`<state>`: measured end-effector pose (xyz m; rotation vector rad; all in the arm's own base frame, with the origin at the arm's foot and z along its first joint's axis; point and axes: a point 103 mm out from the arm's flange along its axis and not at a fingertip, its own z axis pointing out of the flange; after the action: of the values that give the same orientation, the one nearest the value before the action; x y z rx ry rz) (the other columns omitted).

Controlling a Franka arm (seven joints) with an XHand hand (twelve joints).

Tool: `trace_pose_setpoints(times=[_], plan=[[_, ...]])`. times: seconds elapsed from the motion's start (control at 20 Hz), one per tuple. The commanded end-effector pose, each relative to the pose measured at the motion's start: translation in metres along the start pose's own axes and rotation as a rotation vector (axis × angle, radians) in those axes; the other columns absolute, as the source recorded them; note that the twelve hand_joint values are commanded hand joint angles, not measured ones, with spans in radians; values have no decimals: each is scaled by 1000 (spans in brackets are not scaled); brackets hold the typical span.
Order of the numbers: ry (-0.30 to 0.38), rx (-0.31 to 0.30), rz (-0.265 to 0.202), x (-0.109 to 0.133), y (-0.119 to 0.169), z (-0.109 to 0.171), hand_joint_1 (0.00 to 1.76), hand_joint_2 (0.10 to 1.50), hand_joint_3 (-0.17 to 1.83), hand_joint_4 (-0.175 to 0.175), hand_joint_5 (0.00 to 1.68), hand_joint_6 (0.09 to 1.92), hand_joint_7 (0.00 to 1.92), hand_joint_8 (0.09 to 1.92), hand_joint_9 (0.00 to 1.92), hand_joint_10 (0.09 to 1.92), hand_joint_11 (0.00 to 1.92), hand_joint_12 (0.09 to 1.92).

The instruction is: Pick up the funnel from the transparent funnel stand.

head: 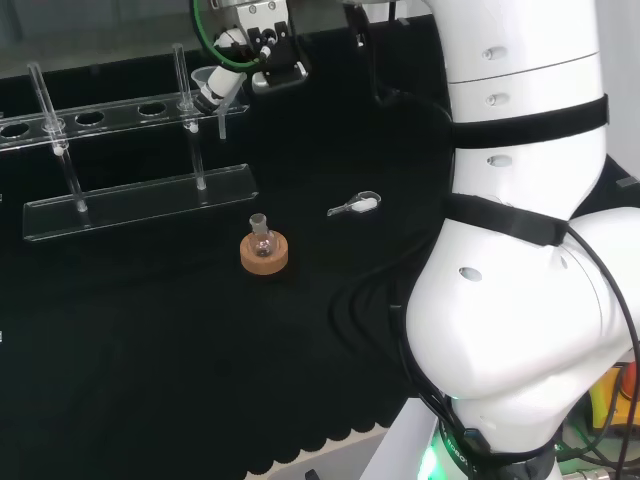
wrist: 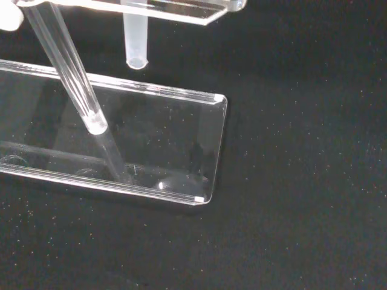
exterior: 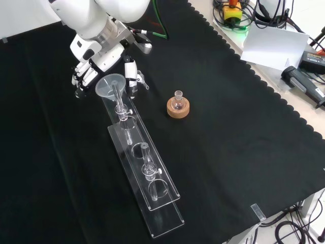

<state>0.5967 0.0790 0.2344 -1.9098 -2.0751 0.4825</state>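
- Black cloth (exterior: 228, 152) covers the bench; its scalloped edge runs down the right side of the front view.
- Transparent funnel stand (exterior: 147, 188) lies lengthwise from upper left toward lower centre in the front view: flat base, two clear posts, upper shelf with round holes.
- Funnel (exterior: 110, 85) sits in the end hole of the shelf nearest the arm, upper left of the front view; in the wrist view its stem (wrist: 134, 42) hangs below the shelf, tip clear of the base.
- Hand (exterior: 96, 68) is at the funnel: fingers (exterior: 81, 79) on the left of the bowl, thumb (exterior: 133, 76) on the right, spread apart. Whether they touch the bowl I cannot tell.
- Small flask (exterior: 178, 100) stands upright in a cork ring (exterior: 178, 110), right of the stand in the front view, apart from it.
- Small clear piece with a white part lies on the cloth at centre of the head view, right of the cork ring.
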Motion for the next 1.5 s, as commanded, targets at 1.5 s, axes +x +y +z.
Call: trace_pose_setpoints(times=[1.5], plan=[[97, -287, -4, -16, -27, -39, 745, 701, 187, 77, 815, 669, 1199, 572, 858, 335, 0, 1085]])
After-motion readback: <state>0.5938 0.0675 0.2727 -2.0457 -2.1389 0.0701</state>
